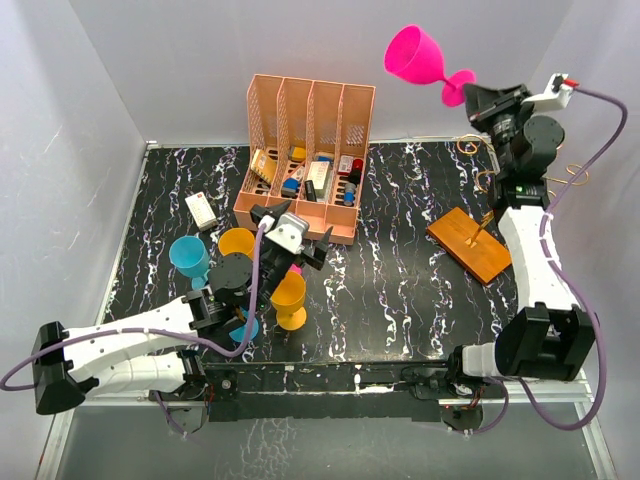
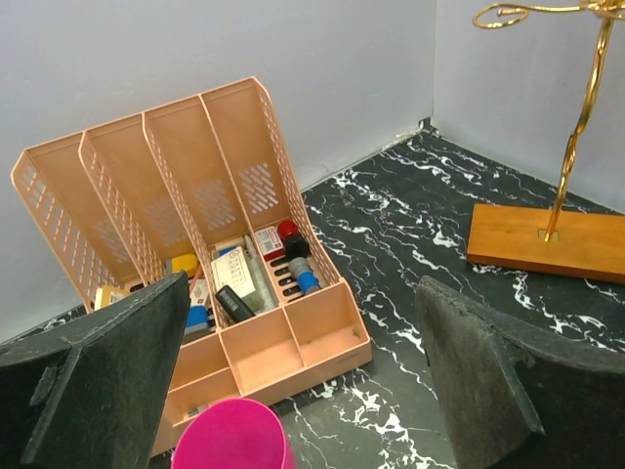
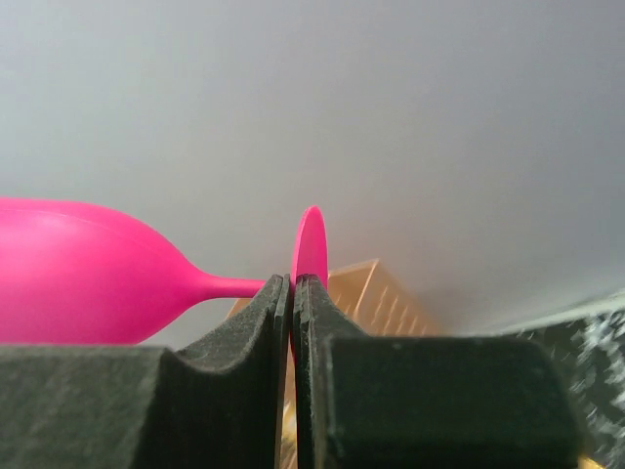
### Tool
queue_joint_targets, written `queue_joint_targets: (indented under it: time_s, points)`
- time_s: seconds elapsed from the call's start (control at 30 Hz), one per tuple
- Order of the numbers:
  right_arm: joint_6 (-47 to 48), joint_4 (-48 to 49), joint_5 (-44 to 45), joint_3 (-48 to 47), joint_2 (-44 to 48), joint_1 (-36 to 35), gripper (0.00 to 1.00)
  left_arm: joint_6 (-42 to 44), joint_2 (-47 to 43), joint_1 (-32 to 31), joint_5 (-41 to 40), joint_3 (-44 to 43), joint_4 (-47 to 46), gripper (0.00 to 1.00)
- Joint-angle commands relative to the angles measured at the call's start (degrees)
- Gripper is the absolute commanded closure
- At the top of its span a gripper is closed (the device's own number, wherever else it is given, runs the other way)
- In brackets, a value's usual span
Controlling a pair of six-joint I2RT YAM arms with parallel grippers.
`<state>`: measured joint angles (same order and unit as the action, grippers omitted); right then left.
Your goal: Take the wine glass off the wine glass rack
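Observation:
My right gripper (image 1: 470, 95) is raised high at the back right, shut on the round foot of a pink wine glass (image 1: 415, 55). The glass lies on its side in the air, bowl pointing left. In the right wrist view the pads (image 3: 264, 322) pinch the foot disc (image 3: 311, 244), with the bowl (image 3: 78, 283) to the left. The wine glass rack stands below on its wooden base (image 1: 470, 245); its gold stem (image 2: 576, 127) and base (image 2: 547, 239) show in the left wrist view. My left gripper (image 1: 292, 235) is open and empty, near the table's middle.
A peach slotted organizer (image 1: 305, 150) holding small items stands at the back centre. Orange glasses (image 1: 289, 297) and blue cups (image 1: 188, 255) stand round the left arm. A white box (image 1: 203, 210) lies at the left. A pink cup (image 2: 234, 440) sits under the left gripper.

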<state>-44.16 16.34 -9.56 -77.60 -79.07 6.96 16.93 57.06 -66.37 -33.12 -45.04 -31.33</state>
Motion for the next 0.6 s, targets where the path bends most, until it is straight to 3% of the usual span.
queue_joint_targets:
  time_s: [0.0,0.17,0.33,0.47,0.57]
  points:
    - [-13.77,8.03,-12.91,10.0,7.94,-0.12,0.92,-0.94,0.84,0.68,0.85,-2.79,0.64,0.03]
    - [-16.54,11.83,-13.93,26.73,20.19,-0.11,0.92,-1.5,1.34,1.32,0.86,-3.86,2.36,0.03]
    - [-11.03,14.9,-14.32,36.96,31.08,-0.16,0.92,0.33,1.27,1.5,-2.24,-3.39,0.61,0.03]
    - [-8.97,20.18,-16.08,39.67,33.49,-0.11,0.92,4.17,4.1,1.55,-6.44,-3.89,-2.35,0.03]
    - [-5.89,16.56,-16.33,36.09,32.33,-1.74,0.92,4.8,7.11,1.52,-10.14,-7.04,-0.72,0.03]
